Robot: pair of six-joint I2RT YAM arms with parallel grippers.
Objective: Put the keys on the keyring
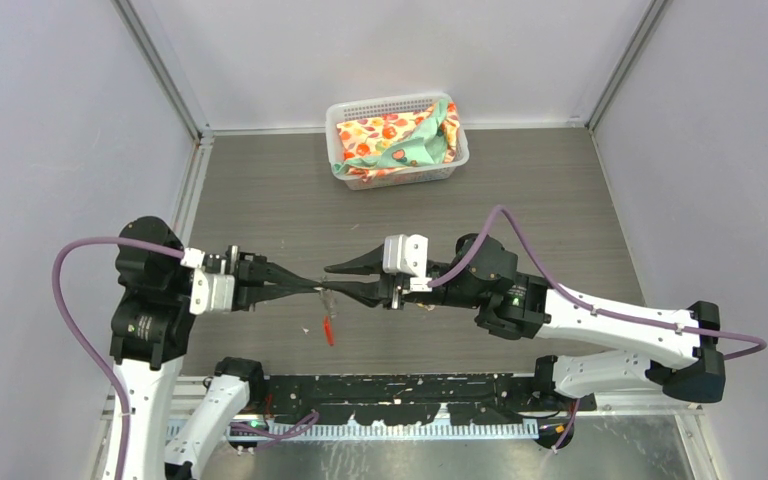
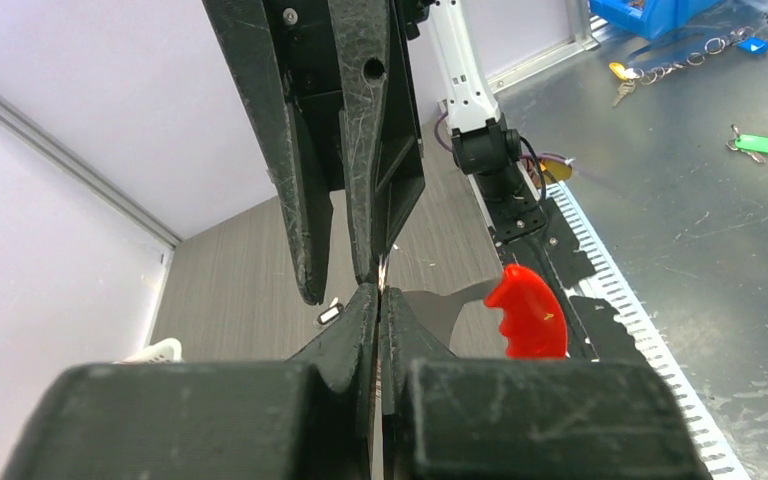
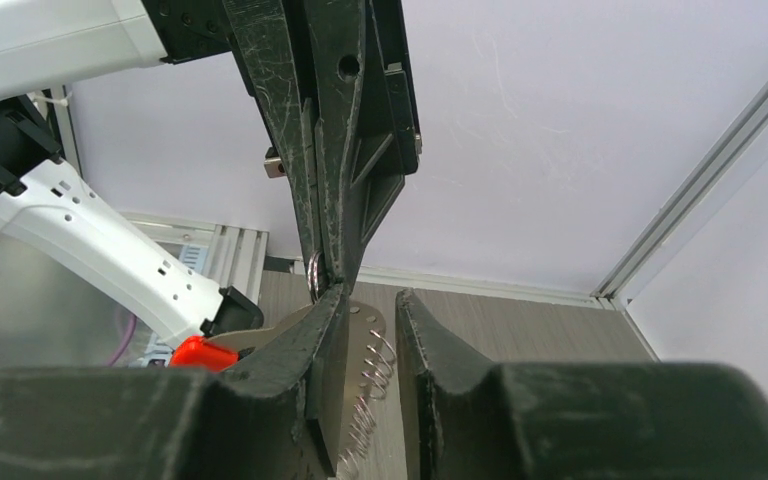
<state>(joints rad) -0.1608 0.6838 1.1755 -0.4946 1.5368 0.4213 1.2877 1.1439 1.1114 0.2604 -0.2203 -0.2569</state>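
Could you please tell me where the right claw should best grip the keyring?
Probably the end of the keyring's flat metal plate, by the shut left claw pinching it: the plate's end shows between the right claw's open fingers, so closing sideways should catch it.

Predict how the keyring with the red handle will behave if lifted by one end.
Probably stiff: the keyring keeps its shape as a flat metal plate. Likely light for its length, being a thin metal plate with a red handle.

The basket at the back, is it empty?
No, the white basket holds a crumpled cloth with orange and green patterns.
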